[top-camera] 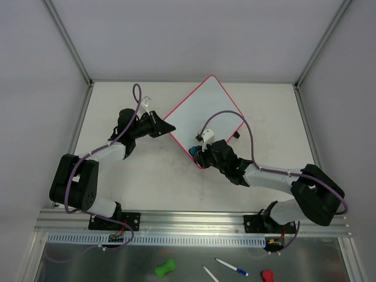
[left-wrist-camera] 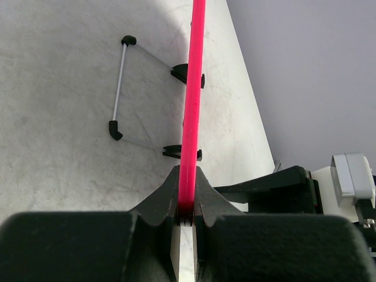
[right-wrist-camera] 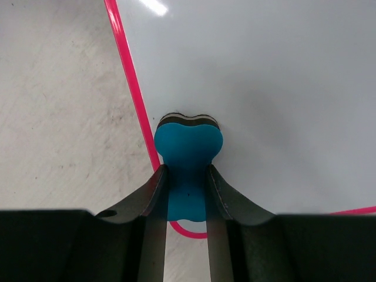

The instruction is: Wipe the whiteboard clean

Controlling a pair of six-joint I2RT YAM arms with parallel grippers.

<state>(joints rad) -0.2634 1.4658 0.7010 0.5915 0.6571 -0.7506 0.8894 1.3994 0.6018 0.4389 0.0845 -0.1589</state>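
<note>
Closest to me, in front of the aluminium rail (top-camera: 194, 220) that carries both arm bases, a small green dumbbell-shaped piece (top-camera: 165, 268), two white markers (top-camera: 231, 267) and a red scrap (top-camera: 267, 275) lie on a shiny metal shelf (top-camera: 76, 258). Beyond the rail, on the pale matte table (top-camera: 147, 176), sits the large square whiteboard with its thin pink-red rim (top-camera: 205, 111), turned like a diamond around the middle of the table and a little toward the far side. At its left corner the left gripper (left-wrist-camera: 187, 176) is pinched tight on the rim, its black fingers (left-wrist-camera: 160, 202) meeting on either side of the pink edge. From that wrist I can see two black clips (left-wrist-camera: 187, 72) on the rim, with a thin wire bracket (left-wrist-camera: 119, 88) beside them. The right gripper (right-wrist-camera: 187, 173) is clamped on a teal-blue eraser with a dark felt layer (right-wrist-camera: 188, 144), which rests against the white surface just inside the rim, near the corner facing the arms.
</note>
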